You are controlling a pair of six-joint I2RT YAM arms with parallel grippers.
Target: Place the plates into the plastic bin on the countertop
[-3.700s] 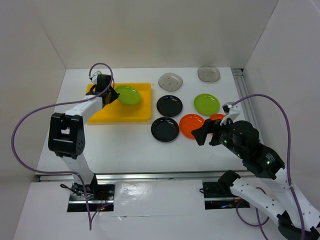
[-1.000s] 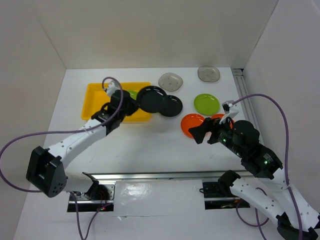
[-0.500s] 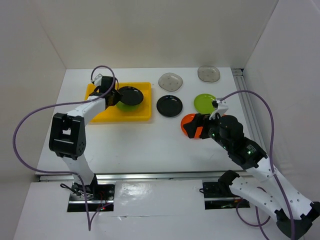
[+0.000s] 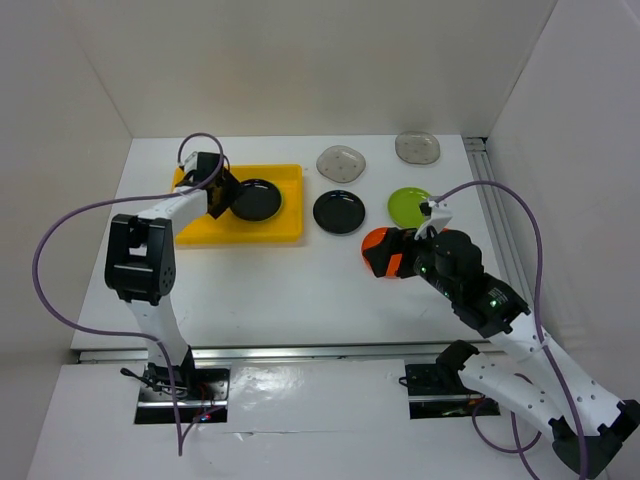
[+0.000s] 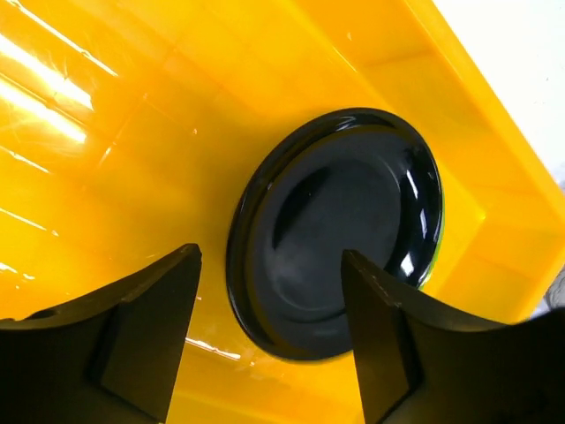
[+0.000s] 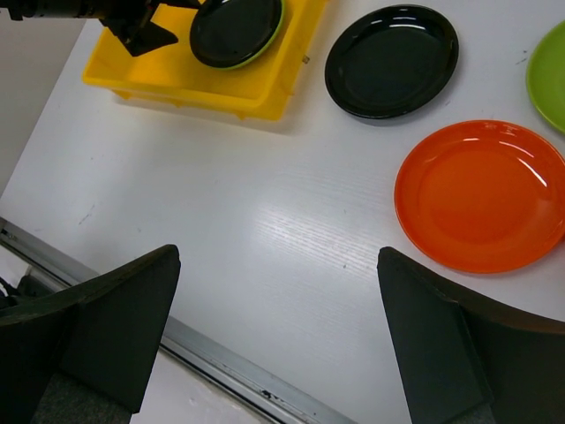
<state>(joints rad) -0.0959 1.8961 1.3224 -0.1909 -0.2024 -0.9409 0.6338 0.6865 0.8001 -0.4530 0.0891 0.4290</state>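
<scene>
A black plate point(image 5: 340, 230) lies in the yellow plastic bin point(image 5: 124, 132), stacked on a lime-green plate whose rim peeks out point(image 6: 270, 39). My left gripper point(image 5: 269, 353) is open just short of that black plate, its fingers apart on either side and touching nothing; from above it hovers at the plate's left point(image 4: 222, 195). On the white countertop point(image 6: 265, 230) rest another black plate point(image 4: 339, 212), a green plate point(image 4: 411, 206), two orange plates point(image 6: 481, 194) and two grey plates point(image 4: 341, 162) point(image 4: 418, 147). My right gripper point(image 6: 282, 336) hangs open and empty above the counter, over an orange plate.
White walls close in the counter on three sides. A metal rail point(image 4: 300, 352) runs along the near edge, and another rail point(image 4: 482, 165) lines the right side. The left arm's purple cable point(image 4: 70, 240) loops out over the counter's left part.
My left gripper has opened and let go of the black plate, which now lies in the bin on the green plate. The right arm has shifted slightly left.
</scene>
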